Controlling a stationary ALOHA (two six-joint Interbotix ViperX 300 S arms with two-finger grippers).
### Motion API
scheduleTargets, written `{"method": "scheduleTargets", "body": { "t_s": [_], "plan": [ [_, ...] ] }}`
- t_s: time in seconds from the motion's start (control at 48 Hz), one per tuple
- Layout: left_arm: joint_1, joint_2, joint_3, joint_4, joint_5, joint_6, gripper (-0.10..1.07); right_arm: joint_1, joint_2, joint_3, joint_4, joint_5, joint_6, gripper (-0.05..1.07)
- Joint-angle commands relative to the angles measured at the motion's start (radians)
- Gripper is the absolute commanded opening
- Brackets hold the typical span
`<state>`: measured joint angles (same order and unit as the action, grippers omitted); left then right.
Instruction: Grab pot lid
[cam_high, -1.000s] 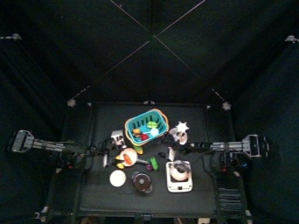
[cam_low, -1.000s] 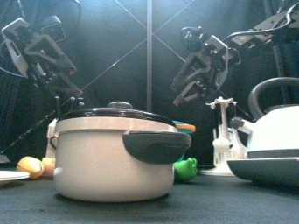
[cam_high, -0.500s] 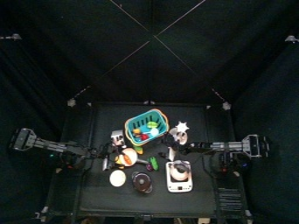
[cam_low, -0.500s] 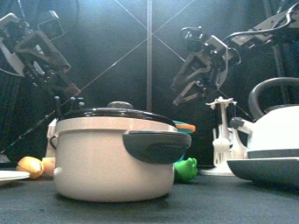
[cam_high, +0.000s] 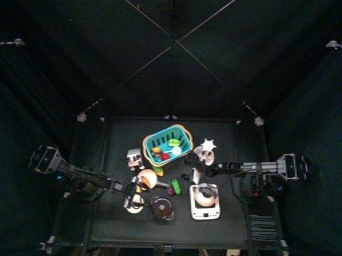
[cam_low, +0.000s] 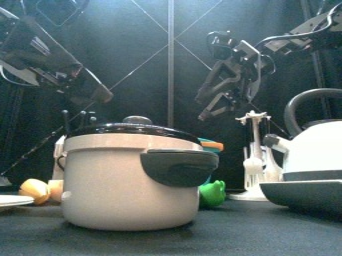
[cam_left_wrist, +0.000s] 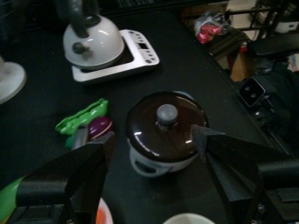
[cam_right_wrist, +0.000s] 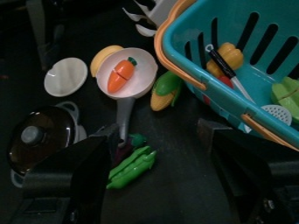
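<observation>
The pot (cam_low: 127, 180) stands at the table's front, near and large in the front view, with its dark lid (cam_low: 127, 128) on it. In the left wrist view the lid (cam_left_wrist: 163, 127) and its grey knob (cam_left_wrist: 167, 112) lie between my open jaws. My left gripper (cam_left_wrist: 152, 144) hangs above the pot, apart from it, and is empty. In the top view the pot (cam_high: 162, 208) sits left of the kettle (cam_high: 205, 200), with the left gripper (cam_high: 131, 188) just left of it. My right gripper (cam_right_wrist: 158, 131) is open and empty, high over the table behind the pot (cam_low: 221, 95).
A white kettle (cam_left_wrist: 100, 39) on its base stands right of the pot. A teal basket (cam_right_wrist: 233, 52) of toy food is at the back. A bowl with a carrot (cam_right_wrist: 122, 70) and a green pea pod (cam_right_wrist: 131, 162) lie in front of the basket, a white plate left of the pot.
My left arm has swung in toward the pot; in the front view its gripper has moved toward the centre and looms nearer. The right arm has not moved.
</observation>
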<state>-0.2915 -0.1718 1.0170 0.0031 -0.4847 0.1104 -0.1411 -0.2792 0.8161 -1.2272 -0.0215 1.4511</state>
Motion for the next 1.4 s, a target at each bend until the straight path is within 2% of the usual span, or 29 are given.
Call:
{"method": "scheduleTargets", "body": {
  "t_s": [0.0, 0.458, 0.792, 1.375],
  "plan": [
    [0.0, 0.054, -0.072, 0.031, -0.014, 0.002, 1.02, -0.003, -0.012, -0.002, 0.006, -0.002, 0.0, 1.01],
    [-0.009, 0.215, -0.19, 0.028, -0.023, -0.008, 1.02, -0.005, -0.012, 0.032, 0.025, -0.003, 0.0, 1.01],
    [-0.028, 0.268, -0.207, -0.026, -0.025, -0.009, 1.0, -0.002, -0.011, 0.038, 0.031, -0.002, 0.0, 1.01],
    [-0.034, 0.29, -0.206, -0.058, 0.003, -0.006, 0.84, -0.002, -0.011, 0.04, 0.031, 0.0, 0.0, 1.01]
  ]
}}
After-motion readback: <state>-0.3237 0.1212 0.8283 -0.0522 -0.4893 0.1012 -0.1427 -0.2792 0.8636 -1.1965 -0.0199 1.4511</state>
